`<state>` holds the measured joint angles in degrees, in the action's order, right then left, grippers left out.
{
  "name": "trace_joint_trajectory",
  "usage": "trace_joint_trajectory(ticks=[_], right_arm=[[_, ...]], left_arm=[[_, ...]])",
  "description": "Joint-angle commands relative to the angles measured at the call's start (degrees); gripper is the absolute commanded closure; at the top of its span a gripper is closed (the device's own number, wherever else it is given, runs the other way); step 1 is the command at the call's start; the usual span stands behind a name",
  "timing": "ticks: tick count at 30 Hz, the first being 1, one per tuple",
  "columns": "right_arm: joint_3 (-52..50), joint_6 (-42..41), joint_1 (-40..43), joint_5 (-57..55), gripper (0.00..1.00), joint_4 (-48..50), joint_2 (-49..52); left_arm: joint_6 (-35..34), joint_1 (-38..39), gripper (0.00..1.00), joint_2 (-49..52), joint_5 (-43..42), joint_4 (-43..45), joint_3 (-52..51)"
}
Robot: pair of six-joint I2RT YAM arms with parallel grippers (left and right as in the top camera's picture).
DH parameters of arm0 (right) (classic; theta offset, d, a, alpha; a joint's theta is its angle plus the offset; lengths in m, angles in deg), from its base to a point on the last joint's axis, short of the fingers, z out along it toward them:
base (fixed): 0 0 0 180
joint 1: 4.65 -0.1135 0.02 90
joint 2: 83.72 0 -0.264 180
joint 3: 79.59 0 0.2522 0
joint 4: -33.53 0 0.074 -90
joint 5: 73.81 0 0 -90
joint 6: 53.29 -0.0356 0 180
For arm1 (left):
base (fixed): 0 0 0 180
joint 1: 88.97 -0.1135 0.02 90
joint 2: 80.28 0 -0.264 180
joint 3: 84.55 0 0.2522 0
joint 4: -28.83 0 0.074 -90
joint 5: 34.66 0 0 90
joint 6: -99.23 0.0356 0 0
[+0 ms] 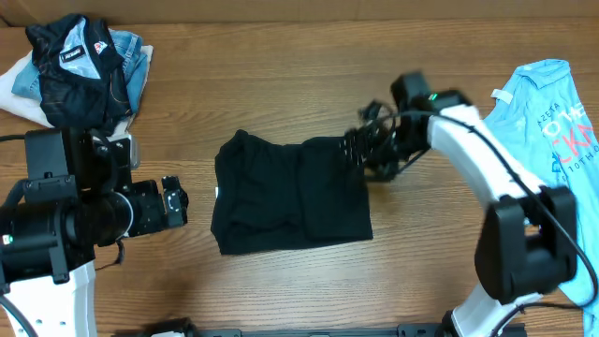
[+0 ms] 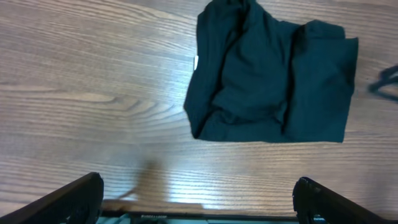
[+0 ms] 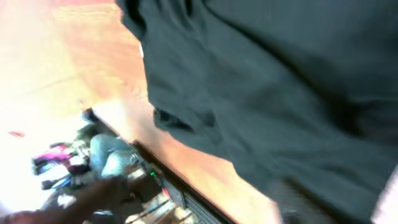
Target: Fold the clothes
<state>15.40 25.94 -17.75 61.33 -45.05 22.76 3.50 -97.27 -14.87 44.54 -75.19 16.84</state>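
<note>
The black T-shirt [image 1: 290, 192] lies folded into a rough rectangle in the middle of the wooden table. It also shows in the left wrist view [image 2: 273, 74], with a small white label at its left edge. My left gripper [image 1: 176, 204] is open and empty to the left of the shirt, apart from it; its two fingers sit wide at the bottom corners of its own view [image 2: 199, 202]. My right gripper [image 1: 358, 154] is at the shirt's upper right corner. Its view is blurred and partly filled with black cloth [image 3: 267, 81], and its fingers show at the bottom.
A dark jacket with a white-and-red patch [image 1: 80, 70] lies on pale blue clothes at the back left. A light blue T-shirt with pink lettering [image 1: 552, 112] lies at the right edge. The table's front edge shows in the right wrist view [image 3: 186, 186].
</note>
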Motion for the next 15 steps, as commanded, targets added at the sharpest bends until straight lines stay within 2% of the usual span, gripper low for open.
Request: trace_joint_trajectory(ticks=[1, 5, 8, 10, 15], right_arm=[[7.23, 0.28, 0.07, -11.82, 0.00, -4.70, -2.34], [7.87, 0.28, 0.07, -15.17, 0.00, -5.11, -2.32], [7.87, 0.28, 0.07, -15.82, 0.00, -4.90, -2.32], [7.87, 0.28, 0.07, -16.24, 0.00, -4.70, -2.32], [7.87, 0.31, 0.39, -17.29, 0.00, -4.57, -2.32]], left_arm=[[1.07, -0.26, 0.00, 2.12, -1.77, 1.92, -1.44], [3.15, -0.26, 0.00, 6.21, -7.08, 6.25, -6.93], [8.59, -0.26, 0.00, 10.82, -16.09, 11.89, -11.30], [9.90, -0.26, 0.00, 13.55, -19.37, 14.14, -12.31], [11.43, -0.37, 0.00, 21.81, -19.47, 16.74, -13.29]])
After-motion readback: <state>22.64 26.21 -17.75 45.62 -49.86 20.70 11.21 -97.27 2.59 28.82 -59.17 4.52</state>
